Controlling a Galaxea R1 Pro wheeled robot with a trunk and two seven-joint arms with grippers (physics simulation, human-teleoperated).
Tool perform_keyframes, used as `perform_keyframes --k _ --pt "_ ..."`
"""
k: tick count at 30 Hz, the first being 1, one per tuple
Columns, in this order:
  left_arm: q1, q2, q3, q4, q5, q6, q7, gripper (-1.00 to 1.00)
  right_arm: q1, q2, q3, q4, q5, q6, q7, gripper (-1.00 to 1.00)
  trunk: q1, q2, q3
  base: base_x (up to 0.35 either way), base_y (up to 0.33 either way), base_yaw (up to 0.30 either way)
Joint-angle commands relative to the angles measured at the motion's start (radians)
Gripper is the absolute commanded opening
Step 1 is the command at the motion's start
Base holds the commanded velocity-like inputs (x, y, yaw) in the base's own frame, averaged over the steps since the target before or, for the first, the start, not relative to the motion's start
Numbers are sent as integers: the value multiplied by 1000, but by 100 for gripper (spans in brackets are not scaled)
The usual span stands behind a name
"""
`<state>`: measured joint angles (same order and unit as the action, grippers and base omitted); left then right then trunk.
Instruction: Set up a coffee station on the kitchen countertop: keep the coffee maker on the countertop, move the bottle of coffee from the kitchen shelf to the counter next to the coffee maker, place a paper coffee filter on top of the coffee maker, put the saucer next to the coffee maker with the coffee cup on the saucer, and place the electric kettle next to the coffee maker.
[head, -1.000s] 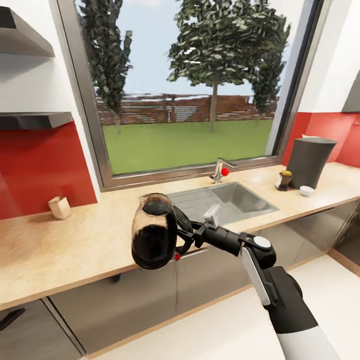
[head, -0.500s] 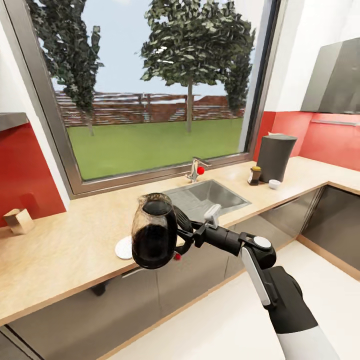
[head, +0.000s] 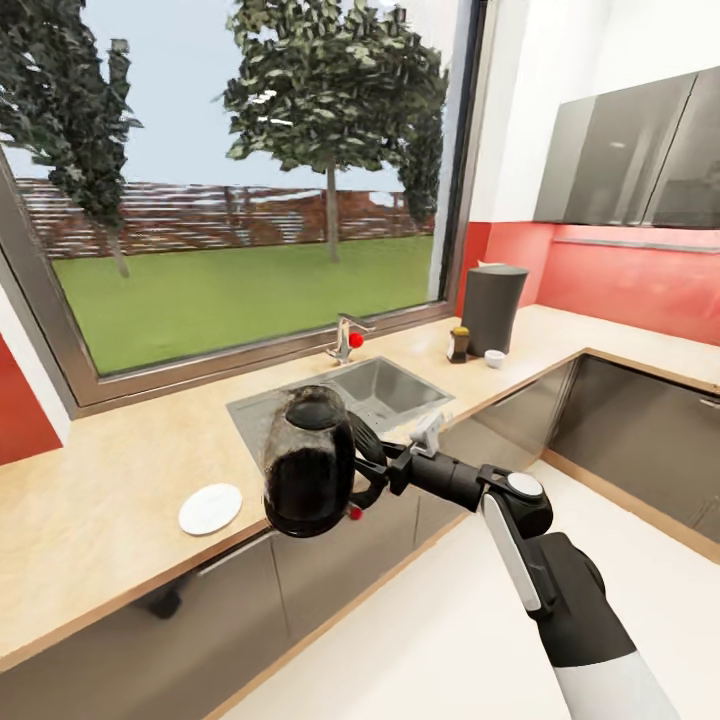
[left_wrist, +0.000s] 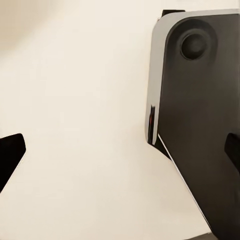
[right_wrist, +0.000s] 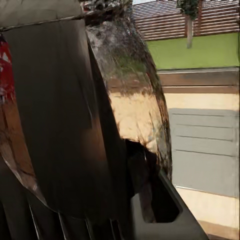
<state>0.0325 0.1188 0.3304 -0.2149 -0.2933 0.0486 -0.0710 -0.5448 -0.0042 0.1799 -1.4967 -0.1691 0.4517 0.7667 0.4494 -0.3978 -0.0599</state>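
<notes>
The right hand (head: 372, 478) is pinched on the handle of the electric kettle (head: 308, 463), holding it upright in the air just off the near edge of the worktop (head: 90, 520), likely to keep it level in transit. The coffee maker (head: 492, 308) stands far right, with the bottle of coffee (head: 459, 344) and coffee cup (head: 494, 358) beside it; the saucer (head: 210, 508) lies near left. Open worktop lies right of the sink (head: 350, 395); the left hand's (left_wrist: 120, 150) fingers are spread, empty.

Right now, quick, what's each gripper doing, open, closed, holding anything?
Left gripper: open, holding nothing.
Right gripper: closed on the electric kettle by its handle.
</notes>
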Motion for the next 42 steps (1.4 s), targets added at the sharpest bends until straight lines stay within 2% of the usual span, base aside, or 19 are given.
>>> perform_keyframes --k 1,5,9,16,29,42 --pt "1 -1 9 -4 -9 5 -7 100 -1 -1 -2 -1 -13 9 -1 -100 1 -2 -2 0 0 -300" --pt "1 -1 8 -2 -10 5 -7 100 -1 -1 -56 0 -14 10 0 -100 1 -2 -2 0 0 -300" --pt "1 -1 8 -1 -10 5 -7 100 -1 -1 -69 0 -14 10 -1 -100 1 -2 -2 0 0 -300" --pt "1 1 6 -1 -10 5 -7 100 -1 0 -72 0 -14 10 0 -100 1 -2 -2 66 -28 -300" --pt "1 1 6 0 -10 5 -7 100 -1 0 -73 0 -13 10 0 -100 1 -2 -2 220 -128 -300" --pt "1 1 7 0 -10 5 -7 100 -1 0 -73 0 -13 10 0 -100 1 -2 -2 7 -3 -300"
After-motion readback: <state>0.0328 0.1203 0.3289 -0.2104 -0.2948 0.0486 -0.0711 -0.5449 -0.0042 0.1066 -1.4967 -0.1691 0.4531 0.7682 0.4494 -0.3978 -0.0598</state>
